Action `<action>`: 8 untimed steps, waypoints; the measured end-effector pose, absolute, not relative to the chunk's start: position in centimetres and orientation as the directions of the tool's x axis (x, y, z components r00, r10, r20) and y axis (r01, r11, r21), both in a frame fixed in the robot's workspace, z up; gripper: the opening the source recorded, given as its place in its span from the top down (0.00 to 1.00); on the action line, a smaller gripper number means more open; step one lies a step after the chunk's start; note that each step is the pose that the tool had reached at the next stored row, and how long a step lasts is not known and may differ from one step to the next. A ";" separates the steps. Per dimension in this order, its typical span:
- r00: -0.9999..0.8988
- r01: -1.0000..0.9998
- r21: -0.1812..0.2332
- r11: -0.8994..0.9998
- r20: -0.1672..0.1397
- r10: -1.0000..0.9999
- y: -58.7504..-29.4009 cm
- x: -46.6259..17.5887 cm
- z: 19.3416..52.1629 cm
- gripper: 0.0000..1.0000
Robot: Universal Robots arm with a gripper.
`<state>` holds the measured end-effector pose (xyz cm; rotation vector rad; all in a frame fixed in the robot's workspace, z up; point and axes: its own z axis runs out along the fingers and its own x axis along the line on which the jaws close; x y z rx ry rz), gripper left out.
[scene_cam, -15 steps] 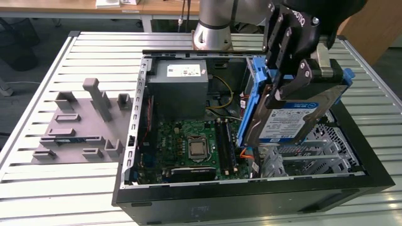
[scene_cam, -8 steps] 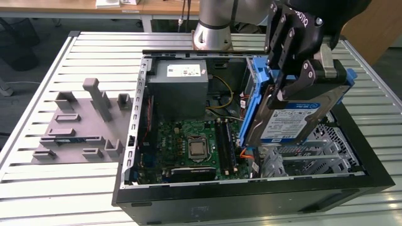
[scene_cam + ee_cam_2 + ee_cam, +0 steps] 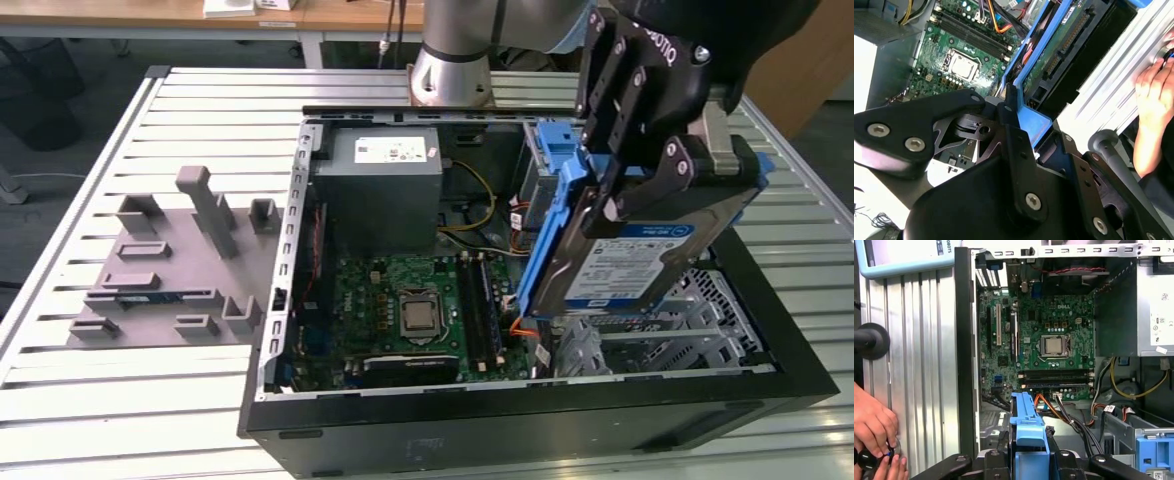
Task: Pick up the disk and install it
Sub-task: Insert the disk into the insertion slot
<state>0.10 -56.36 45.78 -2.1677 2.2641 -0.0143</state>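
Looking like a robotics lab or electronics workshop: working on a ribbed silver aluminium-profile workbench (image 3: 200, 100), carrying a silver-and-grey robot arm base (image 3: 451, 70) at its far edge, laying open a black desktop computer case (image 3: 534, 435) and baring its green motherboard (image 3: 387, 285), keeping a grey plastic fixture block of slots and posts (image 3: 160, 270) beside it, backing onto light wooden desks (image 3: 147, 12) with dangling black cables (image 3: 396, 25).

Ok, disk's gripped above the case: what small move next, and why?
Probably ease it down toward the metal cage. The end effector holds the disk tilted in the air over that cage, not yet seated, and a hand is near the case.
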 end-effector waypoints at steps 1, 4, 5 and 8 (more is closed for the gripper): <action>-0.044 -0.999 -0.011 0.043 0.001 -0.999 -56.4 0.3 45.8 0.64; -0.043 -0.999 -0.011 0.043 0.001 -0.999 -56.4 0.6 45.8 0.64; -0.044 -0.999 -0.011 0.044 0.001 -0.999 -56.4 0.6 45.7 0.64; -0.044 -0.999 -0.011 0.044 0.001 -0.999 -56.4 0.6 45.7 0.64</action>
